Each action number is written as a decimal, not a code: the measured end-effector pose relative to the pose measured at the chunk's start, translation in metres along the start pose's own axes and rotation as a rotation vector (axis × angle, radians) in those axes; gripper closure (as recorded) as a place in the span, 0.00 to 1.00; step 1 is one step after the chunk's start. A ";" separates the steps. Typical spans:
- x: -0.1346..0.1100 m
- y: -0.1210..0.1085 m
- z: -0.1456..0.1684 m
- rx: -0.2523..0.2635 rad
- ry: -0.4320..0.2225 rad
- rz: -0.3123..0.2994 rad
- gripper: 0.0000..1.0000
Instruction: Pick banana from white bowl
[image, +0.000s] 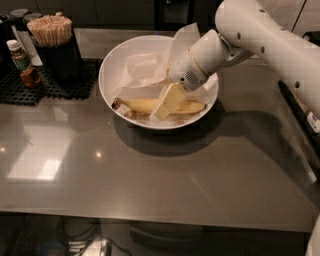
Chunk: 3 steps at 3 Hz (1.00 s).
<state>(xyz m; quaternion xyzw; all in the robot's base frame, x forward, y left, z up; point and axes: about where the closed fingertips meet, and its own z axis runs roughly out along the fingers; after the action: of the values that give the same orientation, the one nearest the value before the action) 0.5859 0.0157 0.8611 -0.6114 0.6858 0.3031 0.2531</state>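
Observation:
The banana (137, 105) lies flat in the white bowl (108, 65), near its front wall, with its dark frayed stem end to the left. The bowl stands at the back middle of the grey counter and is lined with crumpled white paper (142, 67). My gripper (168, 102), cream-coloured at the end of the white arm (260, 35), reaches down into the bowl from the right. It sits over the middle of the banana and hides that part of it.
A black holder full of wooden sticks (52, 35) and a small brown sauce bottle (22, 62) stand on a black mat (55, 85) at the back left, close to the bowl. The grey counter (150, 180) runs to a front edge near the bottom.

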 end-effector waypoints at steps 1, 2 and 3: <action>0.000 0.000 0.000 0.000 0.000 0.000 0.19; 0.000 0.000 0.000 0.000 0.000 0.000 0.41; 0.000 0.000 0.000 0.000 0.000 0.000 0.38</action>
<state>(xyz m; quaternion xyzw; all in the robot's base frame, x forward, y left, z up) 0.5859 0.0158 0.8611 -0.6114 0.6858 0.3031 0.2530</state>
